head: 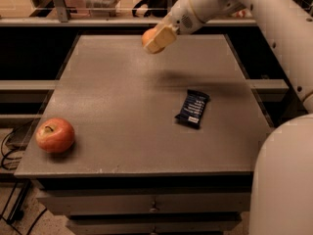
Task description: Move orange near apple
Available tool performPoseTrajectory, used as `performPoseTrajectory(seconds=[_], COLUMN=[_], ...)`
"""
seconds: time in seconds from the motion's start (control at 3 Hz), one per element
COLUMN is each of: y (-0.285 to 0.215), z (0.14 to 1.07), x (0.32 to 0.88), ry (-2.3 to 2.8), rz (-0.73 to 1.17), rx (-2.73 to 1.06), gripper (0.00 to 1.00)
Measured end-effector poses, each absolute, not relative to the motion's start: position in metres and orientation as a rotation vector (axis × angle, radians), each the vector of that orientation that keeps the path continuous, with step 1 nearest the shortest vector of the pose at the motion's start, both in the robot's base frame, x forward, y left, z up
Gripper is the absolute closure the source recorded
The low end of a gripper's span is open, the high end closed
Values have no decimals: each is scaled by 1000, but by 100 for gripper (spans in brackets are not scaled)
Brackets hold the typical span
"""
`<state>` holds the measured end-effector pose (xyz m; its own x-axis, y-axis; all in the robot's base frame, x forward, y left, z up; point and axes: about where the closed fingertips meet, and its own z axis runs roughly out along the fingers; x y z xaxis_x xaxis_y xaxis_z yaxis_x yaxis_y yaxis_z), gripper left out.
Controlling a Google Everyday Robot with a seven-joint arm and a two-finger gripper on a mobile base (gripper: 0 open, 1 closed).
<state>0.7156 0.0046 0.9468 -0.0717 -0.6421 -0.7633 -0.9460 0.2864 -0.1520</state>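
The orange [146,36] is hanging in the air above the table's [122,97] far edge, near the middle of that edge, and only a sliver of it is showing past a pale finger. The gripper [154,40] is clenching the orange up there, well clear of the table top, and the white arm [215,4] is reaching in from beyond the table's far right corner. The apple [55,135] is sitting upright at the table's near left corner, stem up, well apart from the orange. A dark snack bar [192,108] is lying flat on the table's right half, between its middle and its right edge.
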Motion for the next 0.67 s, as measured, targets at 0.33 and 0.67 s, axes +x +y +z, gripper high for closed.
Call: performPoseTrajectory(seconds=[0.33, 0.67], y=[44, 54], z=[926, 906], x=[665, 655], ry=[1756, 1777], rz=[619, 651], rx=[-1538, -1571], gripper=[100, 100])
